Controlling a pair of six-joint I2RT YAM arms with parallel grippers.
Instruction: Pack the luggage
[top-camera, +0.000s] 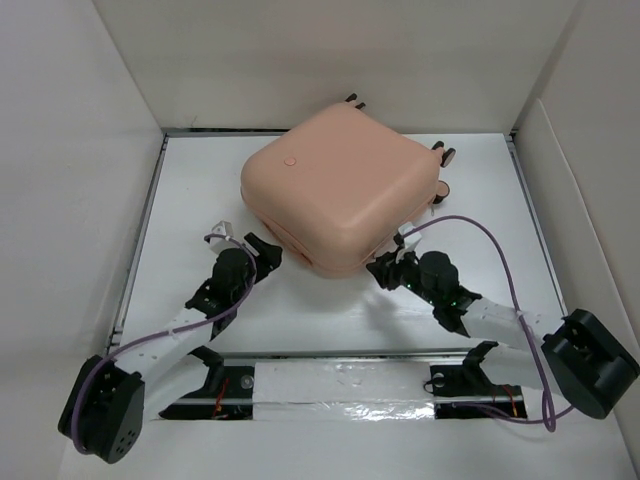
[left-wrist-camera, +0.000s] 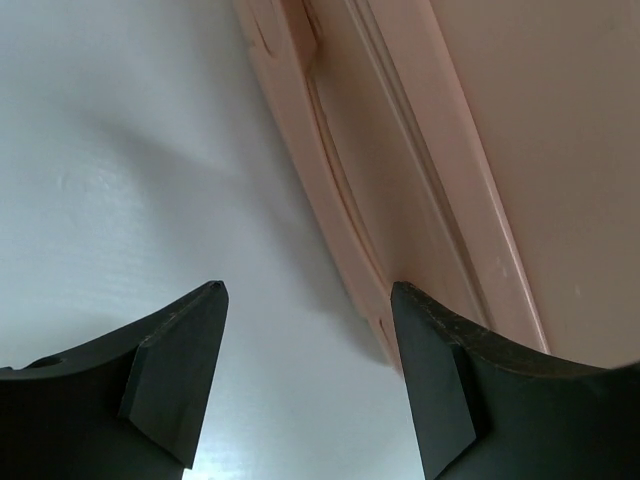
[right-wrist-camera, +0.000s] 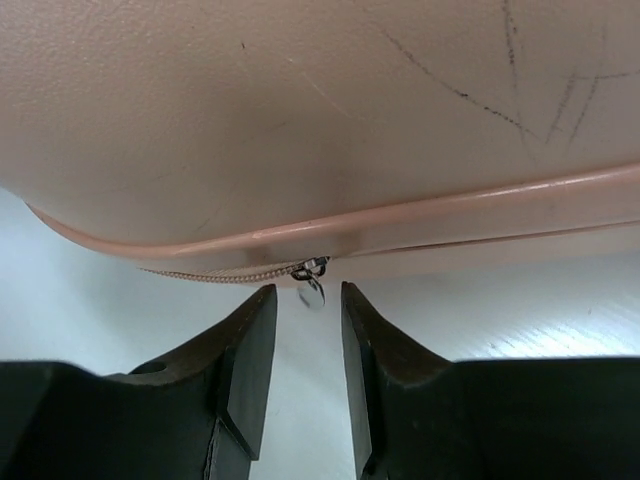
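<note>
The peach-pink luggage (top-camera: 335, 185) lies closed on its side on the white table, logo dot up and caster wheels (top-camera: 447, 153) at the far right. My left gripper (top-camera: 265, 252) is open and empty at its near-left edge. In the left wrist view (left-wrist-camera: 308, 290) the right fingertip sits close against the shell's seam (left-wrist-camera: 400, 200). My right gripper (top-camera: 385, 265) is at the near-right edge, jaws narrowly open. In the right wrist view (right-wrist-camera: 308, 295) a small metal zipper pull (right-wrist-camera: 313, 290) hangs from the luggage (right-wrist-camera: 320, 120) just beyond the tips, not gripped.
White walls (top-camera: 80, 130) enclose the table on the left, back and right. A taped rail (top-camera: 340, 385) and both arm bases run along the near edge. A purple cable (top-camera: 500, 250) loops from the right arm over the table.
</note>
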